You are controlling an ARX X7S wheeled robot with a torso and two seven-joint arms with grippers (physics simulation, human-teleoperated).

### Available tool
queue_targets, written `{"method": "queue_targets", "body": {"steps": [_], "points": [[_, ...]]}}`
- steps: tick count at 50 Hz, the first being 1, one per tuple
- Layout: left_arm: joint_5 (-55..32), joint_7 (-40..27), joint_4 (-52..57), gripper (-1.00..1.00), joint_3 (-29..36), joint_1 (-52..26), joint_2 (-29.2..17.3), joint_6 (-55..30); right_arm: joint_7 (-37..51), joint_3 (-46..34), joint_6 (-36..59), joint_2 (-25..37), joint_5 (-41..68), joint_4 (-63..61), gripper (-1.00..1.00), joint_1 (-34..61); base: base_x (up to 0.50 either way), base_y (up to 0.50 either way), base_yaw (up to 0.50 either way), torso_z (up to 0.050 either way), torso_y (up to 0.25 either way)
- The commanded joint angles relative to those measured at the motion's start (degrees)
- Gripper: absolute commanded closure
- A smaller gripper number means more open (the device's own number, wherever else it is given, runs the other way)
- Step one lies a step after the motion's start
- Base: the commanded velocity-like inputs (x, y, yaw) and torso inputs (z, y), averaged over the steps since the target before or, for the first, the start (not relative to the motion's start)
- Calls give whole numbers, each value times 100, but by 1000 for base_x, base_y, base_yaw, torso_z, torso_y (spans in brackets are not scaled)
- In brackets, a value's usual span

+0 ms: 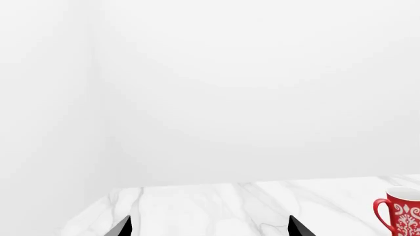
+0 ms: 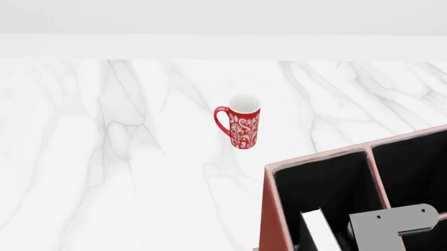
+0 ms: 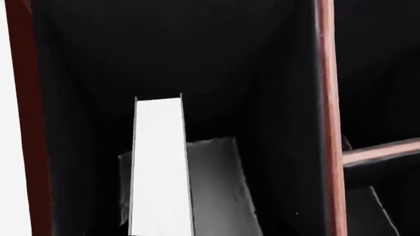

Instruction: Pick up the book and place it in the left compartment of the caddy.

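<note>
We see the book (image 3: 159, 167) on edge inside the caddy's (image 2: 269, 209) left compartment (image 2: 321, 183), white pages up, flanked by the right gripper's (image 3: 187, 191) grey fingers (image 3: 220, 187); whether they clamp it we cannot tell. The left gripper (image 1: 210, 227) stands apart above the table (image 2: 104, 157), well away from the mug (image 2: 241, 122).

text: none legible | mug (image 2: 241, 123): white floral pattern only, no lettering

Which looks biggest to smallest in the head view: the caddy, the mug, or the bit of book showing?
1. The caddy, largest by far, though cut off by the frame and nearest the camera.
2. The red patterned mug.
3. The book: only its white page edge shows, so its ranking is unsure.
</note>
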Motion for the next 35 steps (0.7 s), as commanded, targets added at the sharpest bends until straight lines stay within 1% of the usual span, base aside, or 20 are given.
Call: {"method": "queue_targets", "body": {"steps": [1, 14, 35], "points": [[-11, -11, -1, -100, 3, -8, -10, 0, -78, 38, -17, 3, -151, -17, -100, 43, 0, 0, 0, 0, 0], [-6, -25, 4, -100, 9, 6, -20, 8, -67, 90, -47, 85, -94, -193, -100, 33, 0, 0, 0, 0, 0], [-23, -42, 12, -100, -5, 29, -35, 29, 267, 582, -110, 482, 572, -864, -100, 147, 0, 0, 0, 0, 0]]}}
